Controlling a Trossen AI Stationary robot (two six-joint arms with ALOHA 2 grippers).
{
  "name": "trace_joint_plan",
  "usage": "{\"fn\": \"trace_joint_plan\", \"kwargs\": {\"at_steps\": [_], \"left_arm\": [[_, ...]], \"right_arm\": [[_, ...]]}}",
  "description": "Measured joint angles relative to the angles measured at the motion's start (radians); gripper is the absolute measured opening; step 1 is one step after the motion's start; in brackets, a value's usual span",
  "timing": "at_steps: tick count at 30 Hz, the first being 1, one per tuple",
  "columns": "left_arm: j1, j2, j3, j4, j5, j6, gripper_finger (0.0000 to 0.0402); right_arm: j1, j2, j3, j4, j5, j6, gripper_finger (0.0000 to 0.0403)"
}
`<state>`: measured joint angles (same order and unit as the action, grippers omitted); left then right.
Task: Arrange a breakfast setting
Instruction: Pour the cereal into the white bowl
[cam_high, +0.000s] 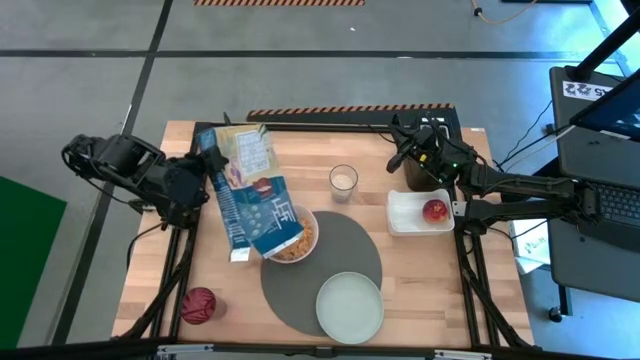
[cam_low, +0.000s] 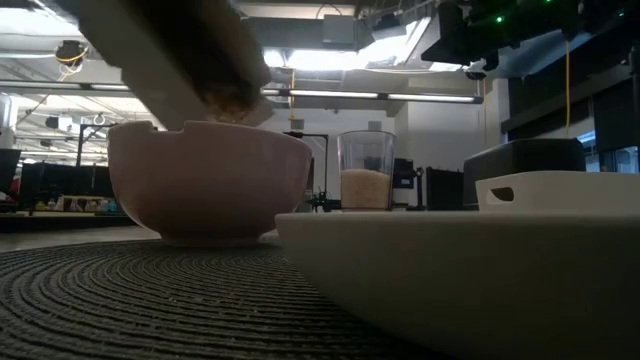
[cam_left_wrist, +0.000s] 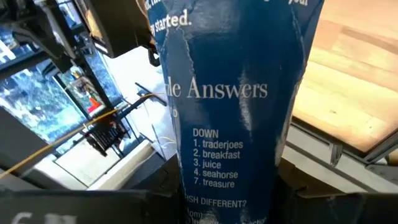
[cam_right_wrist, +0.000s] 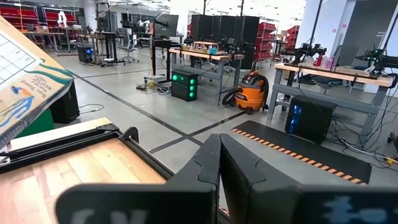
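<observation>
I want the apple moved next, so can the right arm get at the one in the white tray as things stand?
Probably yes. The right gripper is shut and empty, near the toaster, right beside the white tray. The apple lies uncovered there; nothing blocks it.

Black toaster (cam_high: 428, 170) at the table's far right — white tray (cam_high: 405, 213) just beside.

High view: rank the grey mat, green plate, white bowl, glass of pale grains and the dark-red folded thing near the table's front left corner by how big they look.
1. round dark-grey mat
2. pale-green plate
3. white bowl, partly covered by the tilted cereal box, but its visible rim looks smaller than the plate
4. dark-red folded thing
5. small glass of pale grains, close to the folded thing in size, so that order is unsure
</observation>
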<state>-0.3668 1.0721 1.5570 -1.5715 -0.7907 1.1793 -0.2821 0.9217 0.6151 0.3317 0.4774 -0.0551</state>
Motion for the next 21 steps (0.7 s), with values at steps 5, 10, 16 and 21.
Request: {"fn": "trace_joint_plan", "kwargs": {"at_steps": [5,10,16,21], "left_arm": [[0.0,-0.014,0.0,-0.001,-0.003,-0.067,0.0119],[0.0,-0.028,0.0,0.0,0.004,-0.106,0.0119],[0.003,-0.052,0.0,-0.001,0.022,-0.124,0.0119],[0.022,-0.08,0.0,0.0,0.085,-0.19,0.0119]], "right_arm": [[0.0,0.0,0.0,-0.002,0.0,0.0,0.001],[0.0,0.0,0.0,-0.008,0.0,0.001,0.001],[0.0,0.0,0.0,-0.024,0.0,0.002,0.001],[0.0,0.0,0.0,-0.04,-0.001,0.002,0.001]]}}
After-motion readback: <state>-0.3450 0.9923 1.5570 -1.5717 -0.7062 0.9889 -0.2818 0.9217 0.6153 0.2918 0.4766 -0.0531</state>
